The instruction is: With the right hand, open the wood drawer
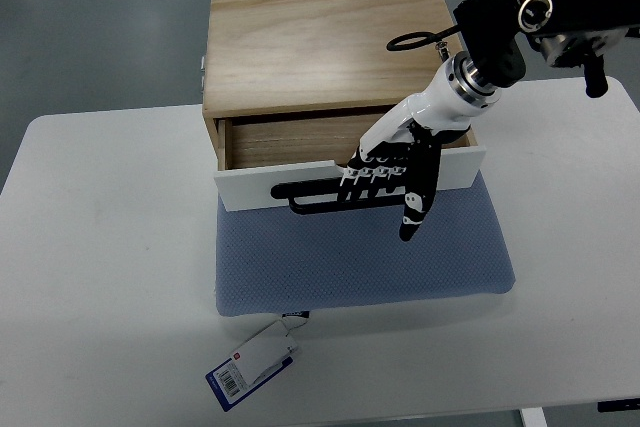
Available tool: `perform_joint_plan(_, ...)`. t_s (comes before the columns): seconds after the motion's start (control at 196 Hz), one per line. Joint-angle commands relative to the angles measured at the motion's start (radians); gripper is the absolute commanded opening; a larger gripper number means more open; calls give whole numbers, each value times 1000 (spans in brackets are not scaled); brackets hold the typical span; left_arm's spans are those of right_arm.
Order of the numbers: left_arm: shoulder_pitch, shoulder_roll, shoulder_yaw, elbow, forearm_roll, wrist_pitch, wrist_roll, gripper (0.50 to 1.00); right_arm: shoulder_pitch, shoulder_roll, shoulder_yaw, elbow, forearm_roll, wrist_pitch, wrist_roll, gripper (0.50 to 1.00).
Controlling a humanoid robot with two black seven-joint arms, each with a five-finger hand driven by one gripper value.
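A light wood box point(320, 42) stands on a blue mat at the back of the white table. Its drawer point(290, 142) is pulled partly out, showing the wooden inside behind a white front panel point(250, 190) with a black bar handle point(315, 197). My right hand point(385, 179) comes in from the upper right. Its black and white fingers point(372, 175) are curled over the handle at the panel's middle right, and one finger points down over the mat. The left arm does not show.
The blue padded mat point(365, 257) lies under and in front of the box. A blue and white tag point(252, 362) lies near the table's front edge. The white table point(100, 277) spreads left and right; grey floor lies beyond.
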Motion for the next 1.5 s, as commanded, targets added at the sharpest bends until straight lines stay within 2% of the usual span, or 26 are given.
perform_joint_plan(0.0,0,0,0,0,0,0,0,1000,1,-10,3,2,0,0,0,921)
perform_joint_plan(0.495,0,0,0,0,0,0,0,1000,64,-63,8,7,0,0,0,924)
perform_joint_plan(0.633,0,0,0,0,0,0,0,1000,90,-100,23,7,5,0,0,926)
perform_joint_plan(0.71,1,0,0,0,0,0,0,1000,92,-163,106,-1,6,0,-3,926)
perform_joint_plan(0.761,2,0,0,0,0,0,0,1000,92,-163,106,-1,6,0,-3,926)
perform_joint_plan(0.766,0,0,0,0,0,0,0,1000,92,-195,135,-7,6,0,-5,926)
perform_joint_plan(0.797,0,0,0,0,0,0,0,1000,89,-215,152,-10,6,0,-6,926)
perform_joint_plan(0.894,0,0,0,0,0,0,0,1000,81,-235,172,-21,8,0,-6,926)
perform_joint_plan(0.899,0,0,0,0,0,0,0,1000,67,-265,198,-36,12,0,-6,926)
perform_joint_plan(1.098,0,0,0,0,0,0,0,1000,-20,-413,313,-65,14,0,-6,926)
perform_joint_plan(1.236,0,0,0,0,0,0,0,1000,-100,-508,403,-84,14,0,-6,924)
perform_joint_plan(1.287,0,0,0,0,0,0,0,1000,-100,-508,403,-84,14,0,-6,924)
perform_joint_plan(1.292,0,0,0,0,0,0,0,1000,-139,-555,450,-85,14,0,-6,924)
perform_joint_plan(1.303,0,0,0,0,0,0,0,1000,-149,-566,462,-85,14,0,-6,924)
perform_joint_plan(1.379,0,0,0,0,0,0,0,1000,-178,-592,494,-85,14,0,-6,924)
perform_joint_plan(1.384,0,0,0,0,0,0,0,1000,-236,-629,552,-87,14,0,-6,924)
perform_joint_plan(1.425,0,0,0,0,0,0,0,1000,-276,-643,586,-90,12,0,-6,924)
perform_joint_plan(1.497,0,0,0,0,0,0,0,1000,-376,-661,675,-108,12,-114,-6,924)
